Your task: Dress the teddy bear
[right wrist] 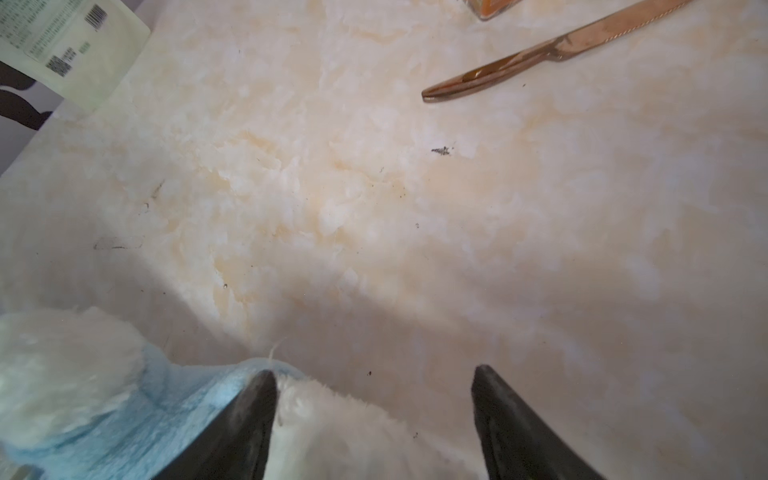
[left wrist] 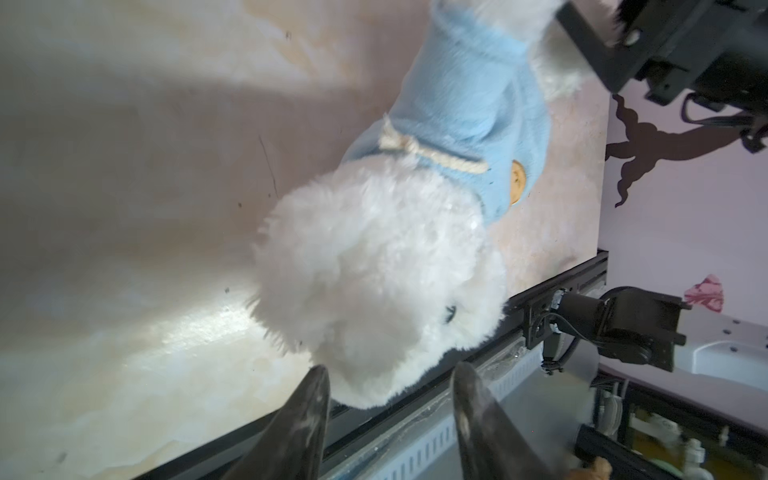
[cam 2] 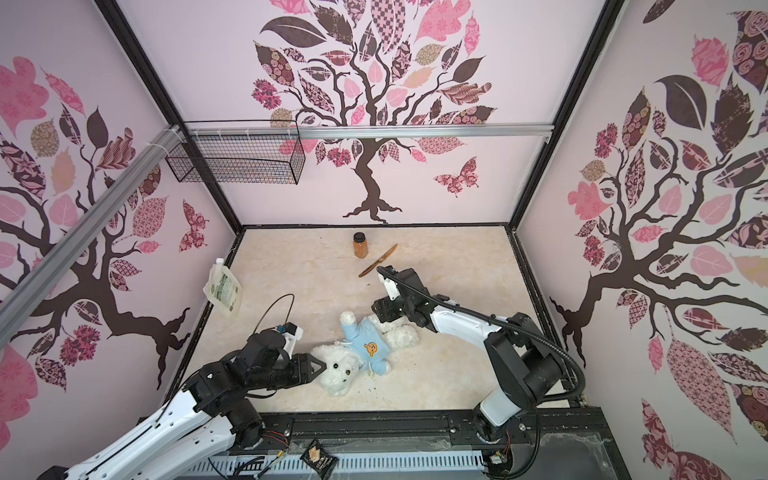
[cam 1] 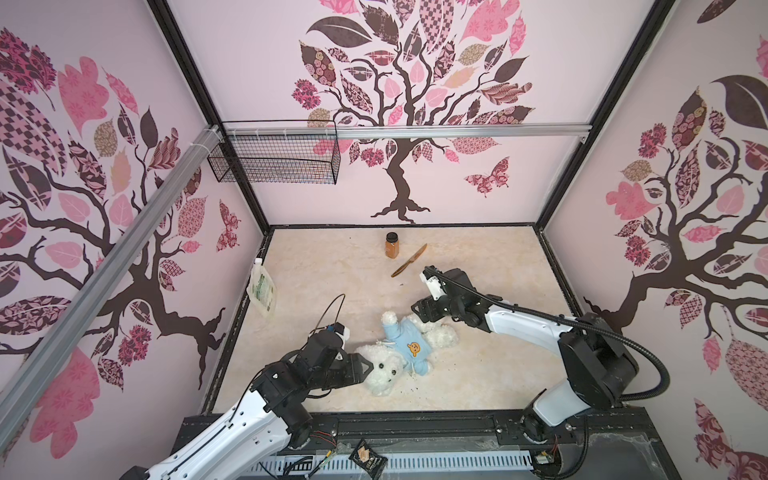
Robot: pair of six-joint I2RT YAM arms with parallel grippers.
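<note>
1. Fluffy white plush teddy bear (cam 1: 384, 368) lies front-centre on the tabletop (cam 1: 332, 270), light blue fleece shirt (cam 1: 405, 336) on.
2. Left jaws, part-open and empty, flank its head: steady it.
3. Right jaws, wide and empty, at the hem: tug gently.

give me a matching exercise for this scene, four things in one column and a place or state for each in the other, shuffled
Column A
1 teddy bear
2 jar
3 knife
4 pouch

Column B
a propped against the left wall
b lying flat on the table, copper-coloured
c wearing a light blue shirt
d standing upright, dark lid on top

Pairs: 1-c, 2-d, 3-b, 4-a
</note>
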